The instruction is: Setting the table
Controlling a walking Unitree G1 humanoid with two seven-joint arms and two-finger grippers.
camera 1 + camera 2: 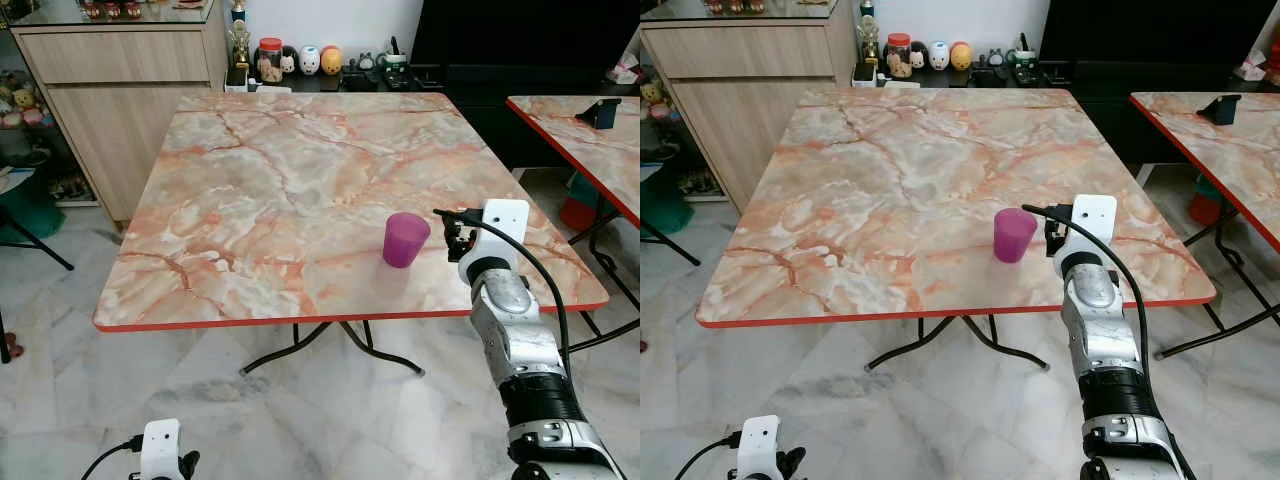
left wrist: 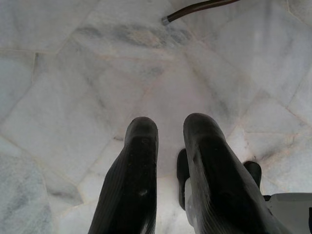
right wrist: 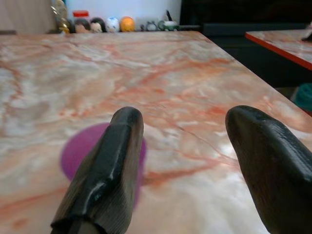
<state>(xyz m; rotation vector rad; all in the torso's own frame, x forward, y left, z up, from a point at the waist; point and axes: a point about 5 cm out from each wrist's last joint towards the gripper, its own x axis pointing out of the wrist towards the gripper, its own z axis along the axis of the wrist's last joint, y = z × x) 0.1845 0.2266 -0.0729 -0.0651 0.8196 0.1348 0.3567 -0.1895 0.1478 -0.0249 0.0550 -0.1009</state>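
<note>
Our right gripper (image 3: 183,146) hovers over the table (image 1: 260,190) with fingers spread wide; the cup (image 1: 406,239) stands upright just beside its left finger. Our left gripper (image 2: 168,131), fingers slightly apart, hangs well above the floor (image 2: 73,73).

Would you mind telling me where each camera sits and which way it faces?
Left eye: head, looking down at the marble table; both arms show.
Right eye: same scene, with the purple cup beside the right gripper.
Left wrist: faces the floor past the left gripper.
Right wrist: looks across the tabletop between open fingers; shares the cup with the eyes.
</note>
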